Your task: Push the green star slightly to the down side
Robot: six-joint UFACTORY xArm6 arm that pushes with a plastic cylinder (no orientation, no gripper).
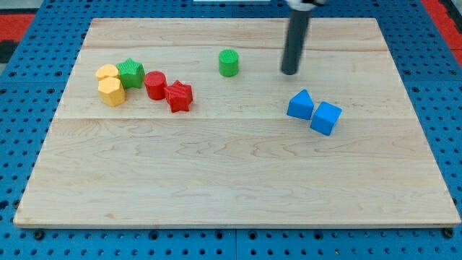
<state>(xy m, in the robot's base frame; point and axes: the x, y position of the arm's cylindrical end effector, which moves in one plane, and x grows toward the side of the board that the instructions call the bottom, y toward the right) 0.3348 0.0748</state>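
Ok so from my remote seat: no jaws on this arm at all, just the dark rod, so nothing to call wide, narrow or holding. My tip (289, 71) is sitting on the worktop (231, 173) up in the upper right part of the board.

The green star (131, 73) is way over on the view's left, roughly at 9 o'clock from my tip and well apart from it. It's packed into a little cluster: a yellow block (107, 72) touching it at its 9 o'clock, a second yellow block, hexagon-ish (112, 92), just at its 7 o'clock, and a red cylinder (155, 85) right beside it at about 4 o'clock. A red star (179, 96) touches that cylinder on its 4 o'clock side.

Between the cluster and my tip there's a green cylinder (229, 63), standing alone, at about 9 o'clock from the tip and near it.

Two blue blocks sit at roughly 5 o'clock from the tip: a wedge-looking blue one (300, 105) and a blue cube (325, 118), touching each other, near the tip but not against it.
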